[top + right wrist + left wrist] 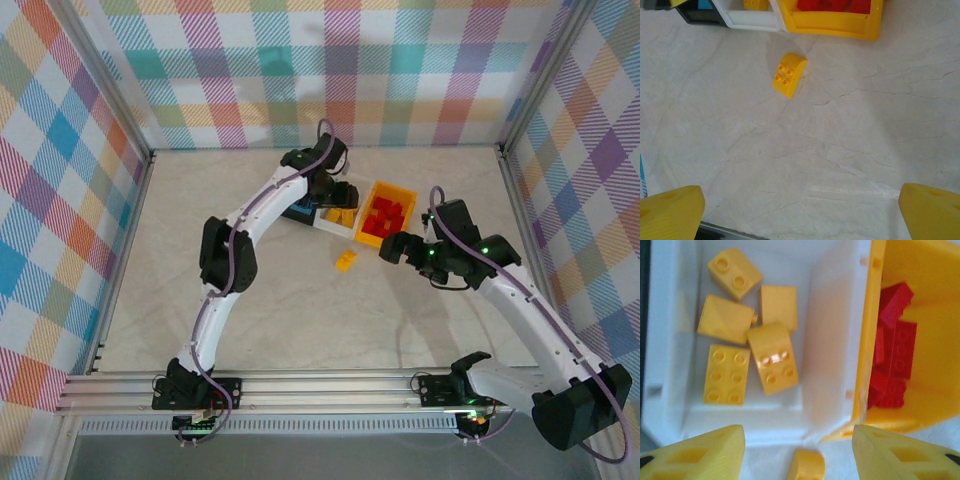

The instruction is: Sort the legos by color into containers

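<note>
One yellow lego [788, 74] lies on the table [850, 150] ahead of the wide-open, empty right gripper [800, 212]

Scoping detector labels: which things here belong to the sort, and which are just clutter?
Job:
loose yellow brick
white bin, yellow bricks
yellow-orange bin, red bricks
black bin

Just there:
plaid walls
aluminium rail

Five yellow legos [772, 357] lie jumbled, some studs up, in the white bin [830, 340] straight ahead of the left gripper [799, 440]. Red legos [895, 340] are piled in the yellow-orange bin [920, 280] joined to its right. A curved yellow brick [789, 74] lies loose, studs up, ahead of the right gripper [801, 200], just short of the bins. The black bin [695, 15] is at the far left.
</note>
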### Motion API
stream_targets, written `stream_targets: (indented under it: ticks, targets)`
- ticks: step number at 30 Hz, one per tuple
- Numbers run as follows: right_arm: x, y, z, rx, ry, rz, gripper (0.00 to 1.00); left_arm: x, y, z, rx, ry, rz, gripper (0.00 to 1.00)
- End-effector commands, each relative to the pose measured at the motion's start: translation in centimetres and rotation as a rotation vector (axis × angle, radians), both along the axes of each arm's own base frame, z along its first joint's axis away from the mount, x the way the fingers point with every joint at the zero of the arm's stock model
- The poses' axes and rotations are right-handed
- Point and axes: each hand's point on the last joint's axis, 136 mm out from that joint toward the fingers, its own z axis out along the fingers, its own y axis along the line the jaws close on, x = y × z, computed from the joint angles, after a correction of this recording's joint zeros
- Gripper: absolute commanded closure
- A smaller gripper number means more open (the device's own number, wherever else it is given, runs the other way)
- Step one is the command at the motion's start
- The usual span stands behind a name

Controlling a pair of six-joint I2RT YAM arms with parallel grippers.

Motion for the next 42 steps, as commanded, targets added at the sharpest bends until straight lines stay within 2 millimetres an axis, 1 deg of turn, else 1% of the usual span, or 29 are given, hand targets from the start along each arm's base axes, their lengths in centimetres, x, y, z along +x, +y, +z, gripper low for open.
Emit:
stream_targets:
  ticks: [1,4,7,8,11,15,21,26,30,37,42]
  targets:
    - [0.3,0.3,-0.2,0.011,-0.008,0.018,0.00,-3.9,0.6,2.6,0.071,-0.030,-0.111,0.40]
    - [0.5,0.3,-0.4,0.009,-0.001,0.026,0.00,-6.8,1.1,1.2,0.139,0.003,-0.185,0.38]
    - [0.9,0.2,-0.7,0.010,0.006,0.030,0.00,-9.5,1.2,-0.6,0.202,0.040,-0.258,0.33]
    - [1.0,0.1,-0.8,0.012,0.011,0.030,0.00,-10.1,1.1,-1.3,0.222,0.048,-0.278,0.31]
    - [1.4,0.0,-0.9,0.021,0.015,0.030,0.00,-11.2,0.8,-2.7,0.262,0.056,-0.305,0.27]
    - [1.6,0.1,-1.2,0.040,0.035,0.035,0.00,-11.5,0.2,-4.1,0.272,0.060,-0.312,0.22]
    - [1.4,0.1,-1.6,0.037,0.058,0.033,0.00,-11.8,-0.5,-5.8,0.294,0.076,-0.351,0.20]
    - [1.3,-0.3,-1.5,0.029,0.059,0.026,0.00,-11.7,-0.2,-7.6,0.343,0.081,-0.358,0.22]
    - [1.3,-0.2,-1.5,0.030,0.066,0.025,0.00,-11.3,-0.1,-8.4,0.361,0.070,-0.357,0.23]
    - [1.4,-0.2,-1.6,0.029,0.076,0.019,0.00,-11.1,-0.9,-10.1,0.353,0.087,-0.379,0.25]
    - [1.6,-0.2,-1.5,0.025,0.081,0.019,0.00,-11.0,-1.3,-10.9,0.344,0.099,-0.387,0.27]
